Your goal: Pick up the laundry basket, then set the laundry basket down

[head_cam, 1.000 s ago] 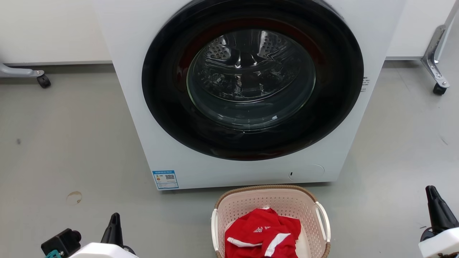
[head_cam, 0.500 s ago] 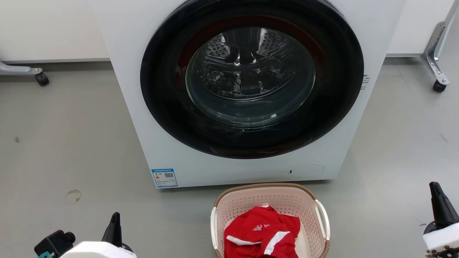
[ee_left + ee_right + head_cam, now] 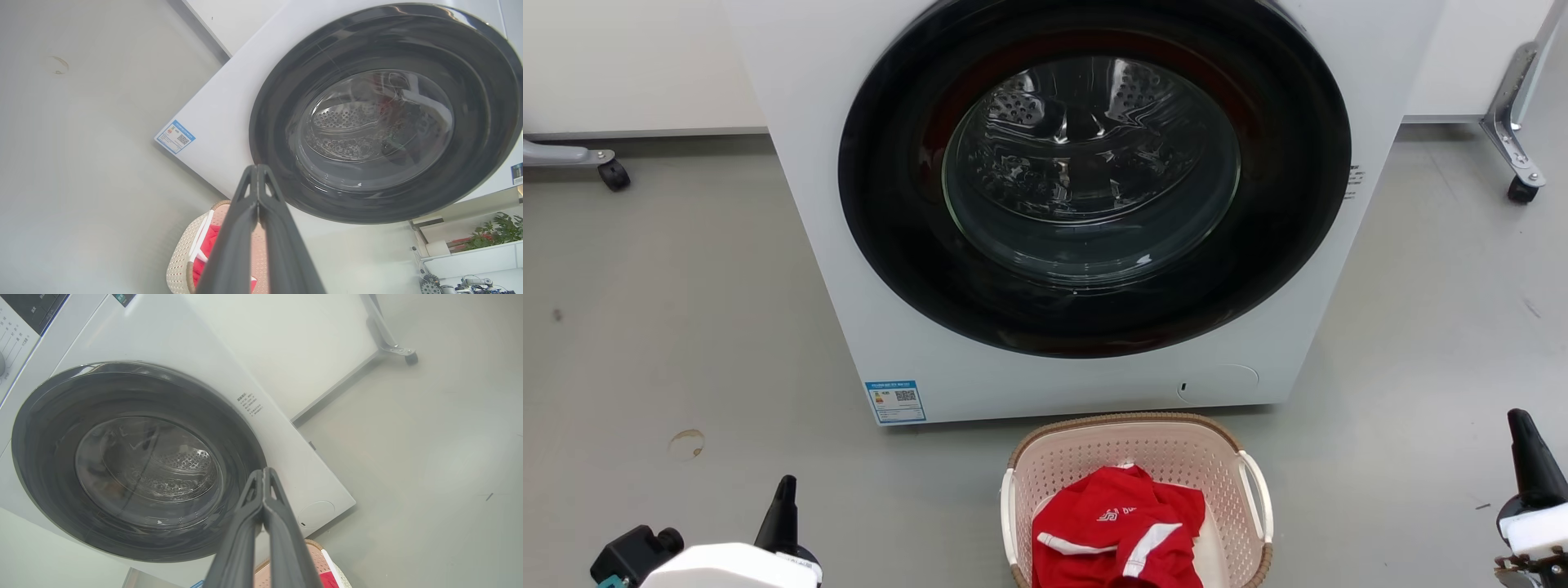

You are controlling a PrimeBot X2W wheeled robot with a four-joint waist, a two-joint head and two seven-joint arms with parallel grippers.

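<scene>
One laundry basket (image 3: pixel 1086 465) stands on the grey floor (image 3: pixel 645 327), just in front of the lower edge of one white washing machine (image 3: pixel 809 204), and neither gripper touches it. The basket has a brown woven-look rim and two white handles, one on its left side (image 3: pixel 1009 523) and one on its right side (image 3: pixel 1258 502). Inside it lies one crumpled red garment (image 3: pixel 1119 531) with white stripes. The machine's one round dark door (image 3: pixel 890 245) is closed, and the metal drum shows through its glass window (image 3: pixel 1090 163). One blue label (image 3: pixel 895 400) sits at the lower left corner of the machine's front. There are two grippers. The left gripper (image 3: pixel 785 487) is at the lower left and the right gripper (image 3: pixel 1519 420) at the lower right, both well apart from the basket, which is between them. In each wrist view the two dark fingers are pressed together at their tips, with nothing between them. Two black caster wheels stand on the floor, one far left (image 3: pixel 613 174) and one far right (image 3: pixel 1521 189). One brownish ring-shaped stain (image 3: pixel 686 443) marks the floor on the left.
</scene>
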